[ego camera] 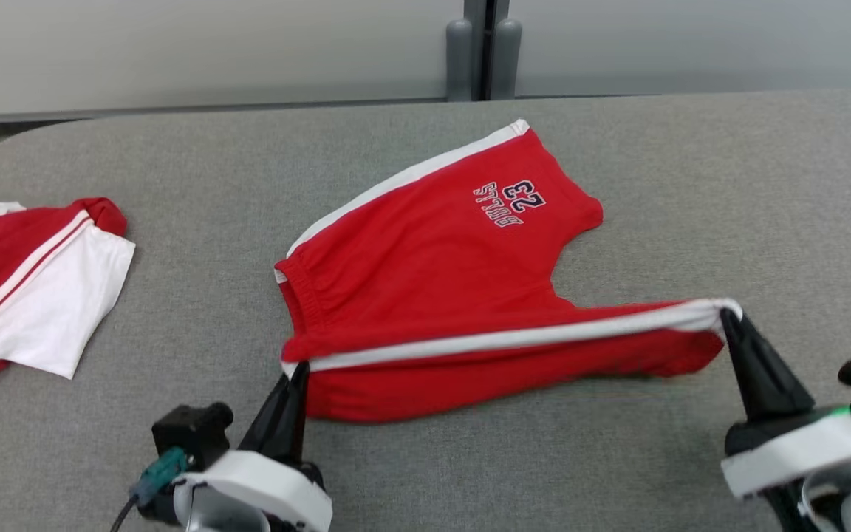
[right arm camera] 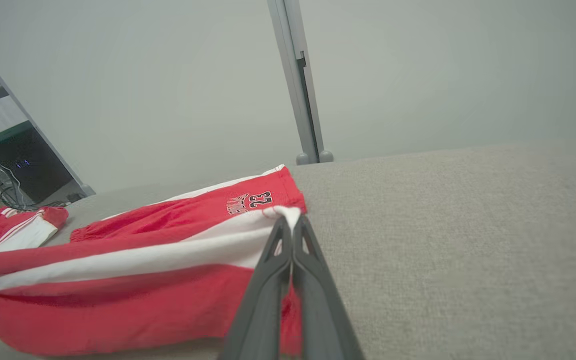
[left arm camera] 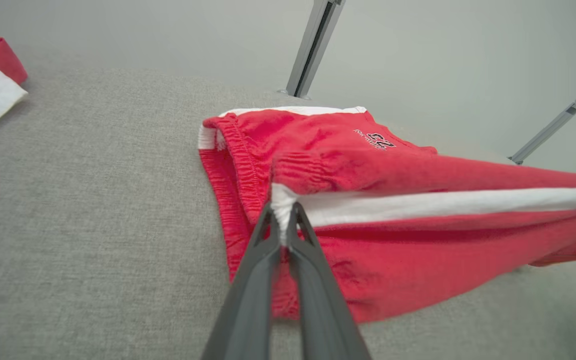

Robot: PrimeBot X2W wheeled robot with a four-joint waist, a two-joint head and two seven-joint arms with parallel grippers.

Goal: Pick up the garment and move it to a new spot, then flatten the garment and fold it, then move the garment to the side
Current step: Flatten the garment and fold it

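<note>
The red shorts (ego camera: 425, 281) lie in the centre of the head view on the grey bench (ego camera: 617, 473). The leg printed with 23 lies flat toward the upper middle of the frame, and the near side seam with its white stripe is raised and stretched taut across the lower half between the 2 grippers. The likely trouble, as I judge it, is how thin both holds are: each takes only a corner of the white stripe. Pulling the ends apart too hard, or lifting them unevenly, could draw the cloth out of 1 pair of jaws and drop that end in a heap. The far half of the shorts rests on the bench's rough fabric, which may drag and bunch the waistband at the left middle if the shorts are slid rather than lifted clear. The red and white shirt (ego camera: 34, 288) at the left edge sits well apart, though a leftward move could land on it. The left gripper (ego camera: 298, 369), at the lower left, has its jaws pinched nearly together on the waistband end of the stripe, and the left wrist view shows white cloth squeezed between the tips. The right gripper (ego camera: 727, 316), at the lower right, has its jaws fully closed on the hem end of the stripe.
</note>
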